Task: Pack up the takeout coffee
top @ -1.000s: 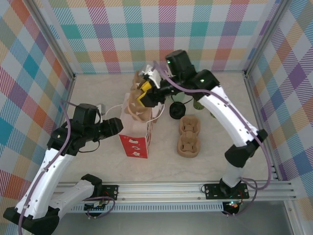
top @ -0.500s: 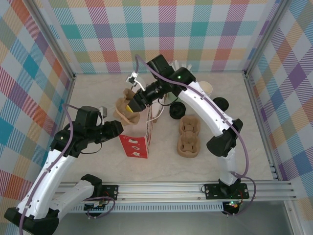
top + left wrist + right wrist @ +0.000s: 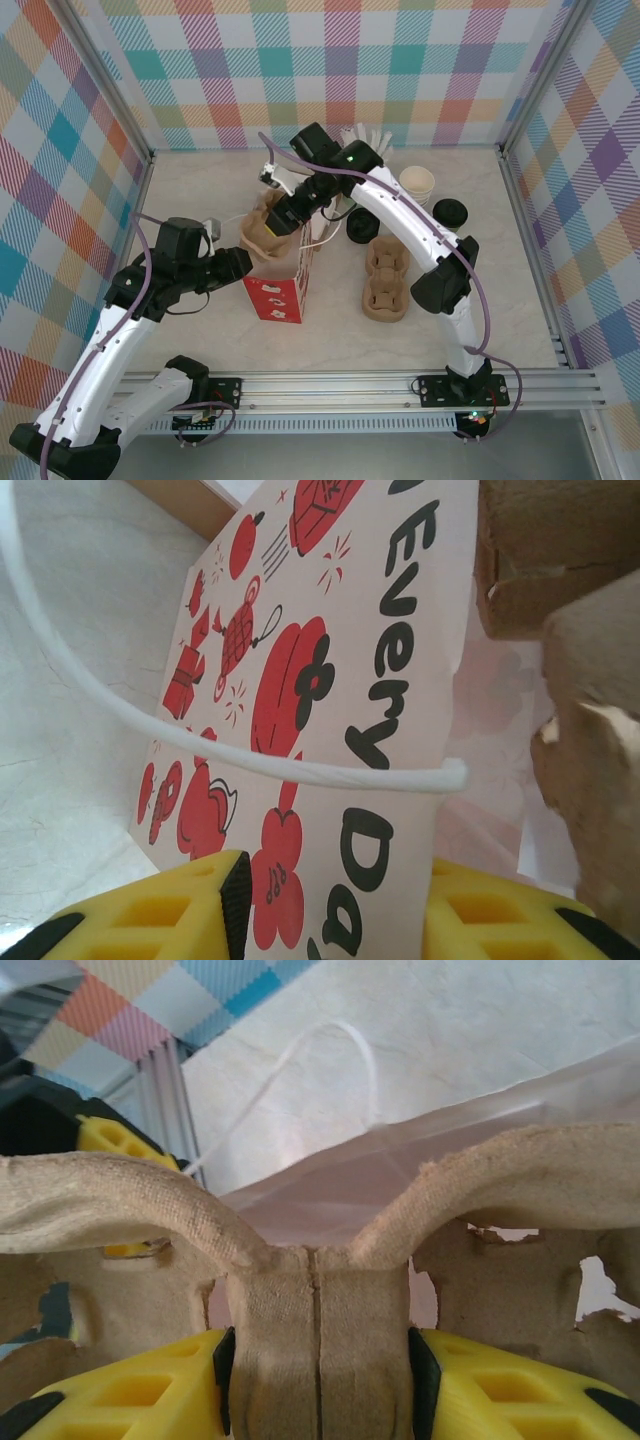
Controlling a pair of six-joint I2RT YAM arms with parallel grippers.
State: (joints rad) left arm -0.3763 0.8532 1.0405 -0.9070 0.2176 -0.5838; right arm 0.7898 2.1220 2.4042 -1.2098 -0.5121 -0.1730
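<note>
The right gripper (image 3: 318,1380) is clamping the centre handle of a cardboard carrier (image 3: 262,238) above the paper bag (image 3: 278,295). The left gripper (image 3: 335,910) is straddling the bag wall, and whether it is gripping cannot be told. The coffee cup (image 3: 450,212) is apparently standing on the table (image 3: 200,190), well right of the bag, so packing it is judged outstanding.

Red-printed white paper bag (image 3: 278,297) stands upright on pale worktop (image 3: 330,340), white cord handle (image 3: 200,745) hanging loose. Pulp cup carrier (image 3: 268,232) over bag's open top. Second pulp carrier (image 3: 385,280) flat on worktop right of bag, apart. Cream-rimmed cup stack (image 3: 417,181) and white sticks (image 3: 365,133) near plaid back wall (image 3: 400,60).
</note>
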